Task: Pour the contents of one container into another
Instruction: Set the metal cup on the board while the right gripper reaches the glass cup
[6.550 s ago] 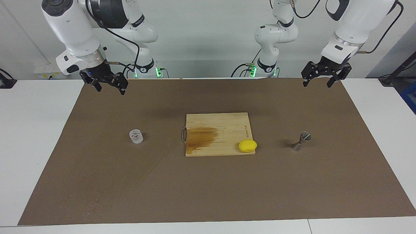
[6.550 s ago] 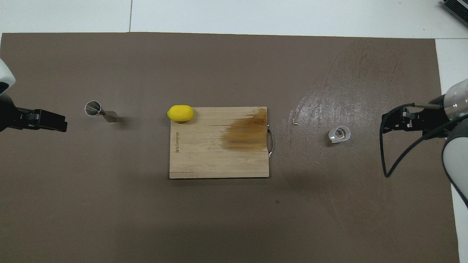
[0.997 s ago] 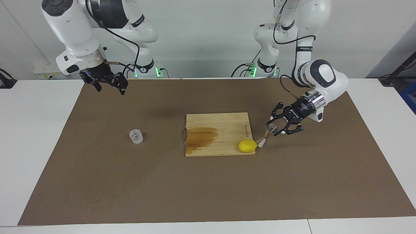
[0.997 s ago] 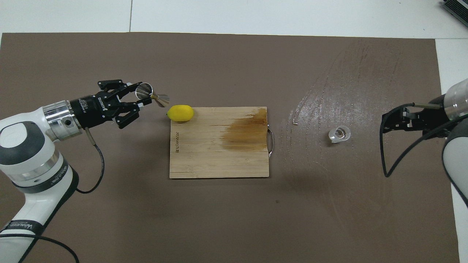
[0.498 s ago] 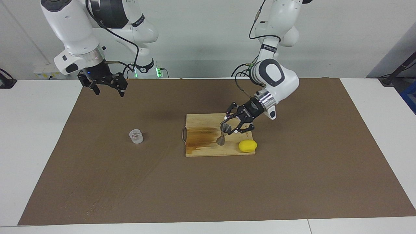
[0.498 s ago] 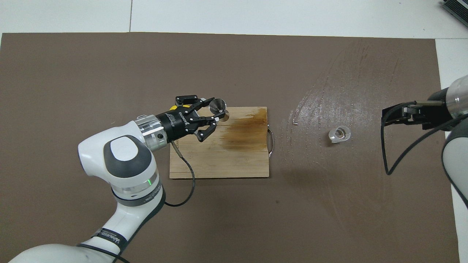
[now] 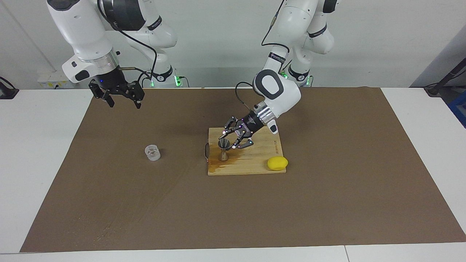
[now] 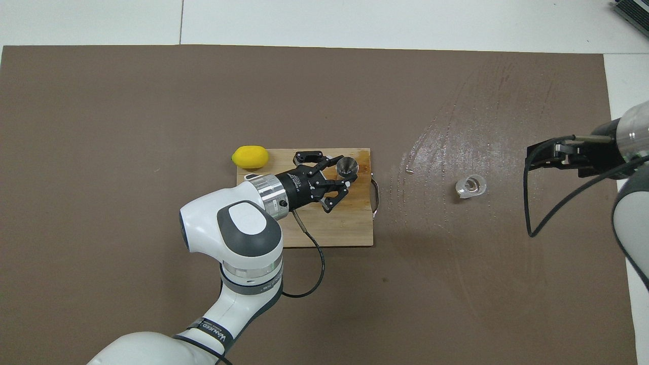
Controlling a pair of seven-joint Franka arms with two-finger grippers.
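Jigger (image 7: 223, 150) (image 8: 347, 166): standing upright on cutting board (image 7: 262, 165) (image 8: 334, 230), over the dark stain at the handle end, w/ left gripper (image 7: 228, 140) (image 8: 338, 177) clamping its upper cone.

Clear cup (image 7: 152, 152) (image 8: 471, 186): sitting upright on brown mat (image 7: 145, 203) (image 8: 127, 101) toward right arm's end, well apart from board.

Right gripper (image 7: 120, 100) (image 8: 535, 154): hanging over mat near the cup, nothing in it, fingers standing apart.

Lemon (image 7: 277, 163) (image 8: 249, 156): lying on board corner toward left arm's end, farther from robots.

table (image 7: 43, 153) | mat (image 7: 327, 203) | on mat: board (image 7: 262, 165), cup (image 7: 152, 153)
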